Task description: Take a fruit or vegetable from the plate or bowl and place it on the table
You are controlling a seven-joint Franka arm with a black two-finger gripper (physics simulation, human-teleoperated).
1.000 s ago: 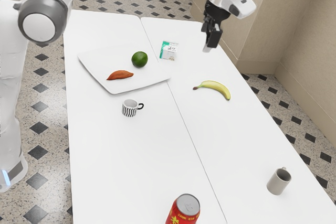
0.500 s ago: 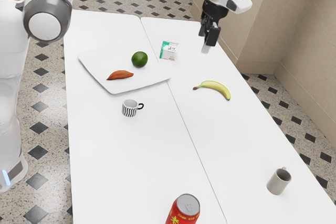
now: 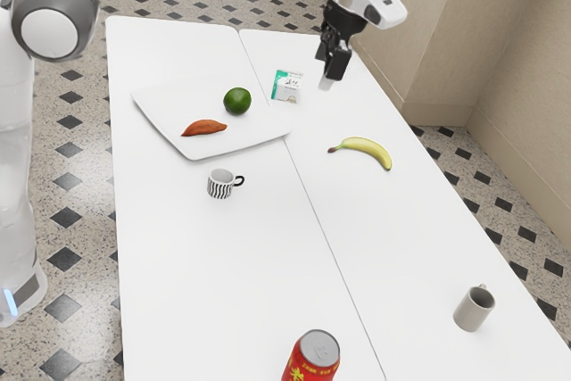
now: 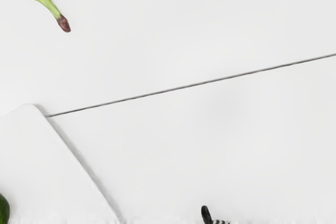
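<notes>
Gripper (image 3: 332, 70) has shifted toward the exterior view's left, closer to the plate (image 3: 178, 104) — open or closed, can't tell. Avocado (image 3: 237, 101) and sweet potato (image 3: 204, 128) still on the plate, unmoved — pick not started, looks like approach; needs more travel platewards, then down

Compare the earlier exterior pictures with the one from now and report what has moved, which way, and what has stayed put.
My gripper and arm have shifted toward the exterior view's left. Nothing on the table was picked up or put down. The green fruit and orange-brown vegetable stayed on the plate; banana, carton, both mugs and can also stayed put.
</notes>
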